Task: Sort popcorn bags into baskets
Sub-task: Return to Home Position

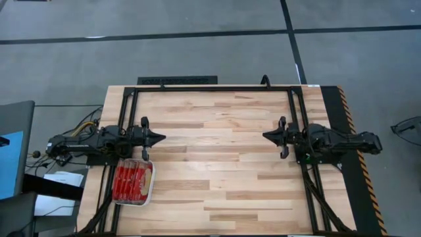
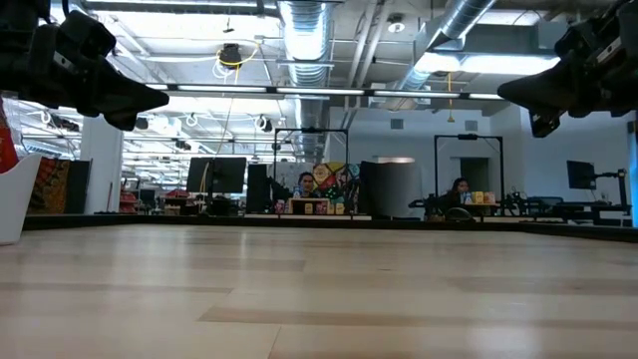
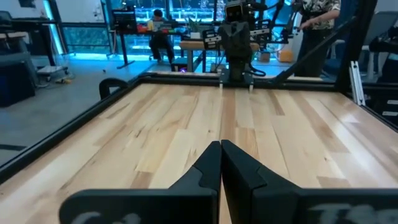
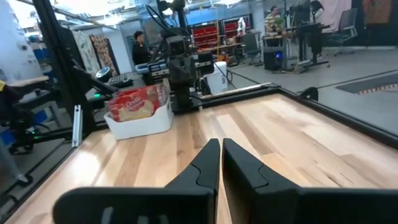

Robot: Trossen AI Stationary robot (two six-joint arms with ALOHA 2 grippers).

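A white basket (image 1: 152, 189) sits on the wooden table near its left edge, just on the near side of my left arm; the right wrist view shows the basket (image 4: 142, 122) too. Several red popcorn bags (image 1: 131, 182) stand on edge inside it, and these popcorn bags (image 4: 134, 102) reach above its rim. My left gripper (image 1: 162, 137) hangs level above the table at the left, shut and empty, its tips (image 3: 221, 144) together. My right gripper (image 1: 265, 135) hangs level at the right, facing it, slightly open and empty (image 4: 221, 142).
A black frame rail (image 1: 210, 88) runs round the tabletop. The wide stretch of wood (image 1: 217, 151) between the two grippers is bare. Beyond the table lies an open room with desks and people (image 2: 306, 184).
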